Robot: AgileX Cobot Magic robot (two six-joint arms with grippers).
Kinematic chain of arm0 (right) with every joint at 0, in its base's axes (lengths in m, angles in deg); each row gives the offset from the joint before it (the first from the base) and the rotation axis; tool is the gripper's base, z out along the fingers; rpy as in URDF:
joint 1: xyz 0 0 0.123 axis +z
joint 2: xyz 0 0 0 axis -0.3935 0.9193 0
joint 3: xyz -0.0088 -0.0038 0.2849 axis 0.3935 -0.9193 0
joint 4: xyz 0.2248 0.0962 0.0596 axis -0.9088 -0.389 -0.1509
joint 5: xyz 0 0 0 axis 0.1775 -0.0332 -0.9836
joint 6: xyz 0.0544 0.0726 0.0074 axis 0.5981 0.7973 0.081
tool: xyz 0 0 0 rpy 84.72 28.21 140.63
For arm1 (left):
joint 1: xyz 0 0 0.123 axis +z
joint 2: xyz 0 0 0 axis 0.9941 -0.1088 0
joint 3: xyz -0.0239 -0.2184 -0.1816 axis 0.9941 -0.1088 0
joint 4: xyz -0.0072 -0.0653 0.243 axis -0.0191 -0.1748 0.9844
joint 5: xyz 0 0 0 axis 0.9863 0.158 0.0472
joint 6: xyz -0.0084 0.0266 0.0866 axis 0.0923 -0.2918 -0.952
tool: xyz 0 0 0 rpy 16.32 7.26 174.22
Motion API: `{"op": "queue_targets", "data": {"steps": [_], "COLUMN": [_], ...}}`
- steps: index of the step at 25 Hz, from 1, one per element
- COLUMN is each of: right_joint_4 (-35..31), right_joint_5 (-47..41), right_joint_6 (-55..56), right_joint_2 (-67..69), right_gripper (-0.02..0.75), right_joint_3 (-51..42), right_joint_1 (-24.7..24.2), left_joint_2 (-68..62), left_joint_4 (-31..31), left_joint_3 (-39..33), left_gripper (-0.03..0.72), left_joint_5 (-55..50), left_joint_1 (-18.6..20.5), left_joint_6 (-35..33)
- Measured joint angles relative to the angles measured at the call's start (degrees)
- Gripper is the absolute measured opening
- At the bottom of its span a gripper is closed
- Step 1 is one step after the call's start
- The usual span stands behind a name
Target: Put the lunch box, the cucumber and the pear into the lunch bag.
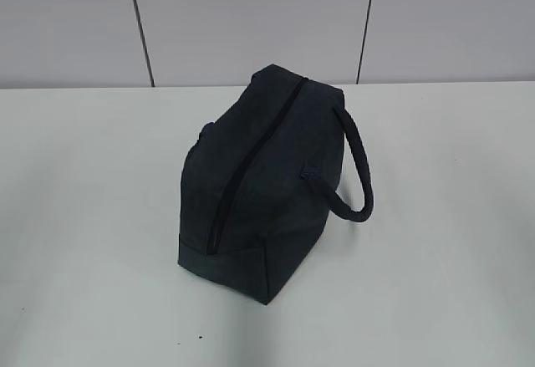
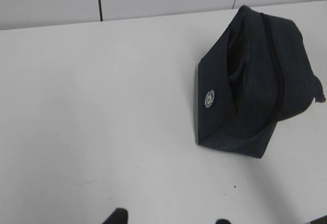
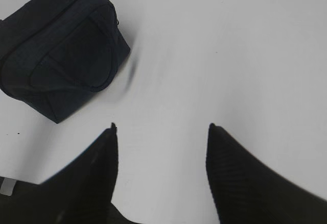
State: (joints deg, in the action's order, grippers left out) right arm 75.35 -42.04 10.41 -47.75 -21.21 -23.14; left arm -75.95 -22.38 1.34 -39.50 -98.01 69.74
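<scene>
Black, ridged fingers (image 3: 97, 173) of the right tool (image 3: 161, 132) fill the near edge of the right wrist view, spread wide apart with bare white counter (image 3: 219, 55) between them, holding and touching nothing. Only two dark tips of the left tool (image 2: 168, 219) peek into the bottom of the left wrist view, apart and empty. Farther back stands one lunch bag (image 1: 259, 183), boxy, dark navy woven fabric, alone mid-counter. One black zipper (image 1: 251, 162) runs along its top, closed. One padded loop handle (image 1: 358, 162) arcs from its right side. A small round white badge (image 2: 209, 98) marks one end panel. Behind, pale wall panels (image 1: 251, 16).
</scene>
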Motion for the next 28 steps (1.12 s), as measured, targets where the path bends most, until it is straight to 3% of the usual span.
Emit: {"op": "queue_targets", "data": {"steps": [6, 14, 28], "right_joint_4": [1.59, 7.55, 8.89], "right_joint_5": [-0.75, -0.97, 2.07], "right_joint_6": [1.45, 1.57, 1.61], "right_joint_2": [-10.9, -27.47, -33.69], "right_gripper": [0.438, 0.426, 0.416], "right_joint_3": [-8.18, -19.2, -32.25], "right_joint_1": [0.0, 0.0, 0.0], "left_joint_2": [13.92, 26.82, 28.72], "left_joint_4": [2.29, 5.05, 2.39], "left_joint_3": [-9.14, -14.57, -19.08], "left_gripper": [0.323, 0.323, 0.323], "left_joint_5": [-1.71, -2.8, 2.94], "left_joint_1": [0.0, 0.0, 0.0], "left_joint_6": [0.04, 0.18, 0.18]}}
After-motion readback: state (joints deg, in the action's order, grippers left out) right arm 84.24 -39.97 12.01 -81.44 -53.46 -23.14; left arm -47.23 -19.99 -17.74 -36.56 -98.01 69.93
